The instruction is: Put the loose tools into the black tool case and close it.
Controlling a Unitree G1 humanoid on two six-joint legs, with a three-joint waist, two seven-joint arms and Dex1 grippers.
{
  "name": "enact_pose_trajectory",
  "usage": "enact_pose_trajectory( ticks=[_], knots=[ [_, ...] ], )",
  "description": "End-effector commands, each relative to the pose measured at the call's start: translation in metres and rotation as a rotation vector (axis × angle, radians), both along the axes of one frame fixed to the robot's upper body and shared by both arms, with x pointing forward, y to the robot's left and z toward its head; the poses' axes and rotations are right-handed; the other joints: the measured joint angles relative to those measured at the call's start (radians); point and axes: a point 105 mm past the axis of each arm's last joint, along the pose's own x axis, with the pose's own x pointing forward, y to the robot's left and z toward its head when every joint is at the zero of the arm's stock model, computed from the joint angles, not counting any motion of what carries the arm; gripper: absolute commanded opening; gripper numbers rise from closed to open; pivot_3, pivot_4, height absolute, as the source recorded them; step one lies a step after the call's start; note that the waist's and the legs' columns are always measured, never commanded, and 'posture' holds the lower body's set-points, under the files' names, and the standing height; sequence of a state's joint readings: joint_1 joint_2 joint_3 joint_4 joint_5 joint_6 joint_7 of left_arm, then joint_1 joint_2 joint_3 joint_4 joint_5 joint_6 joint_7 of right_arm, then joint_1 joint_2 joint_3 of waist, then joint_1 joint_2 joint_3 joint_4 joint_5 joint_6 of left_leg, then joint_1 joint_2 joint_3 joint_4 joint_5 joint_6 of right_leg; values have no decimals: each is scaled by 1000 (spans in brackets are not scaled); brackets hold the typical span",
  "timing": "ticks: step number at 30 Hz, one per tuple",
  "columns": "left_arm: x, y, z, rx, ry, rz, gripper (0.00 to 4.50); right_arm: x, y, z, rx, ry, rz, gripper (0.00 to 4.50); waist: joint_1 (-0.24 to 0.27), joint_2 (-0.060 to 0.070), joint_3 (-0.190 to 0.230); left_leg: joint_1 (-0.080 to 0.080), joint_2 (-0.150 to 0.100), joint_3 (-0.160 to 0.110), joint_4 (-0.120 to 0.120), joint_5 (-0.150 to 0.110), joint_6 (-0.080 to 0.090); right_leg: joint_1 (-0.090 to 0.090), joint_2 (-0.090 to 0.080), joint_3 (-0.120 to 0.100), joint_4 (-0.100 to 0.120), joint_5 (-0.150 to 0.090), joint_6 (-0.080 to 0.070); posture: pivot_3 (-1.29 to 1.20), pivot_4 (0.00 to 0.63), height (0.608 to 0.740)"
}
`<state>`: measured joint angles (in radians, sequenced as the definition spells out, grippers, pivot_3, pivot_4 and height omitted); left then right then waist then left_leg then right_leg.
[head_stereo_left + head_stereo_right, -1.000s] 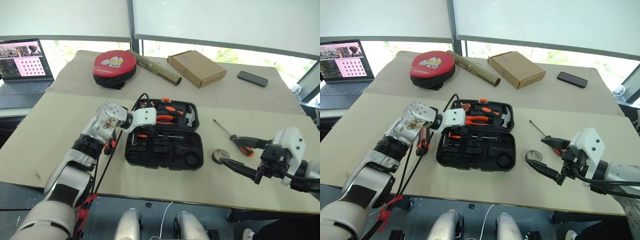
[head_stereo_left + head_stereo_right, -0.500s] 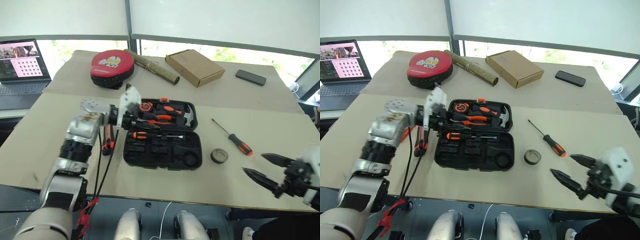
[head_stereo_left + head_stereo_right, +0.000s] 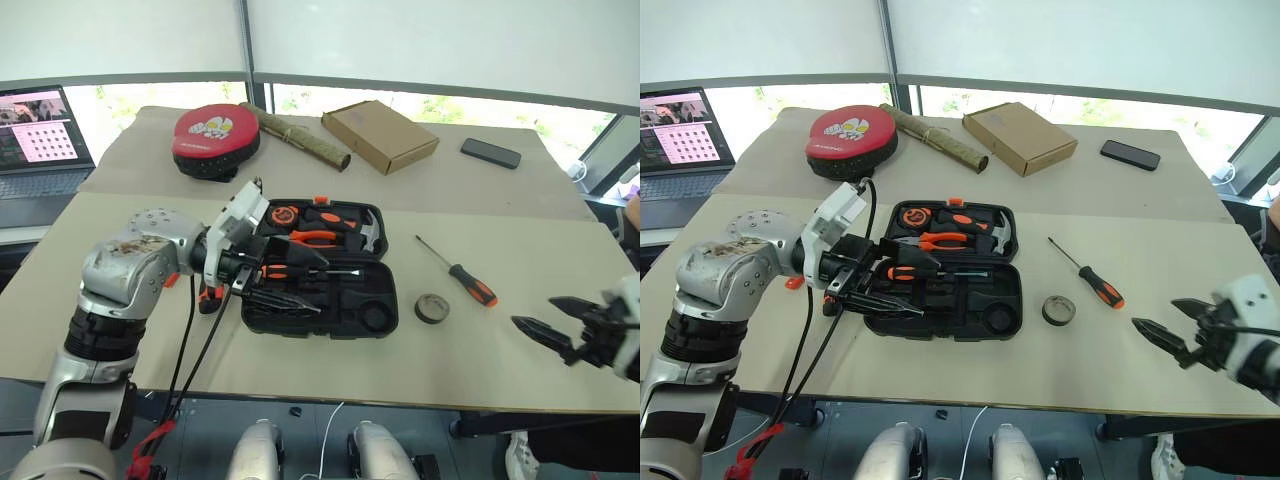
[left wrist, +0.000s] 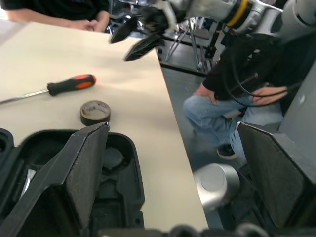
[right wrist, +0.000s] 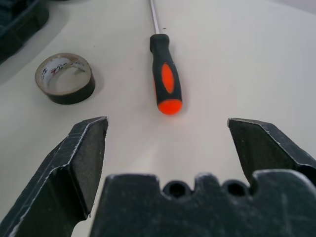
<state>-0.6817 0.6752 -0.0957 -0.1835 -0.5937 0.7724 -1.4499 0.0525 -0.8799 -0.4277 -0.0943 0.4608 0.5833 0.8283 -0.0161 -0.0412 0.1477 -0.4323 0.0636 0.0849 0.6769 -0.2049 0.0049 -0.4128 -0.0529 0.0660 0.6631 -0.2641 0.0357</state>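
Observation:
The black tool case lies open mid-table, with a black-and-orange screwdriver resting in its front half. My left gripper hovers open over the case's left side, holding nothing. To the right of the case lie a dark tape roll and another black-and-orange screwdriver. A black-and-orange utility knife lies left of the case, partly behind my left arm. My right gripper stands open and empty near the table's right front edge, pointing at the roll and the screwdriver.
Pliers, a hammer and a tape measure sit in the case's far half. At the back lie a red-and-black pad, a rolled tube, a cardboard box and a phone. A laptop stands left. A person sits beyond the right edge.
My left gripper has opened and drawn back and up from the case, where a screwdriver now lies. My right gripper has swung right, away from the tape roll.

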Motion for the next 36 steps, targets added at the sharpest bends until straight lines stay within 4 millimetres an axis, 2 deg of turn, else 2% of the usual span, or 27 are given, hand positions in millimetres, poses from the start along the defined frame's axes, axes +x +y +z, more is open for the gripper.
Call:
enact_pose_trajectory(
  ticks=[1,6,10,13,17,19,21,23,26,28,31,36],
  knots=[
    [-3,1,3,6,-51,9,4449,27,6,-10,-18,-7,19,4500,0,0,0,1,0,0,0,0,0,0,0,0,0,0,0,0,150,740],
    [-3,4,2,13,-52,34,4449,50,14,-27,-5,3,15,4500,7,1,1,0,0,0,-1,0,0,0,0,0,-1,0,0,0,150,740],
    [-1,5,1,18,-58,64,4500,61,20,-38,19,9,7,3464,3,1,1,0,-1,0,-1,0,0,0,-1,0,0,0,1,0,150,740],
    [0,7,-1,24,-64,80,4500,63,20,-39,22,4,-1,2423,2,1,1,1,0,0,-1,0,0,1,0,0,0,0,0,0,150,740],
    [1,14,-3,34,-63,114,4500,61,11,-28,45,-31,-29,1078,1,1,1,1,0,0,-2,0,0,1,0,0,0,0,0,0,150,740],
    [2,20,-5,45,-60,141,4500,62,12,-11,73,-74,-19,1061,2,2,1,1,0,0,-2,0,0,1,0,0,0,0,0,0,150,740],
    [1,30,-7,57,-48,177,4500,62,28,13,87,-133,85,1061,0,3,2,1,0,1,-2,0,0,0,-1,0,0,0,0,0,150,740],
    [-2,42,-12,79,-27,213,4500,56,58,38,87,-178,270,1061,-5,5,3,1,0,1,-2,0,0,-1,-1,1,0,0,0,0,150,740],
    [-11,60,-21,125,4,255,4500,48,101,60,69,-190,500,1061,-15,6,4,1,2,1,-4,0,0,-3,1,2,1,0,0,0,150,740],
    [-18,72,-26,149,18,289,4500,41,134,62,3,-174,678,1061,-21,6,4,1,2,1,-4,0,0,-4,1,2,1,0,0,0,150,740],
    [-21,80,-27,153,16,344,4500,33,175,53,-96,-141,890,1061,-17,5,5,1,3,2,-6,0,0,-6,2,2,1,0,-2,0,150,740],
    [-18,79,-25,142,-9,376,4500,46,201,37,-215,-131,972,1061,9,4,5,-2,2,5,-5,0,-1,-9,0,1,1,0,-2,0,150,740]
  ],
)
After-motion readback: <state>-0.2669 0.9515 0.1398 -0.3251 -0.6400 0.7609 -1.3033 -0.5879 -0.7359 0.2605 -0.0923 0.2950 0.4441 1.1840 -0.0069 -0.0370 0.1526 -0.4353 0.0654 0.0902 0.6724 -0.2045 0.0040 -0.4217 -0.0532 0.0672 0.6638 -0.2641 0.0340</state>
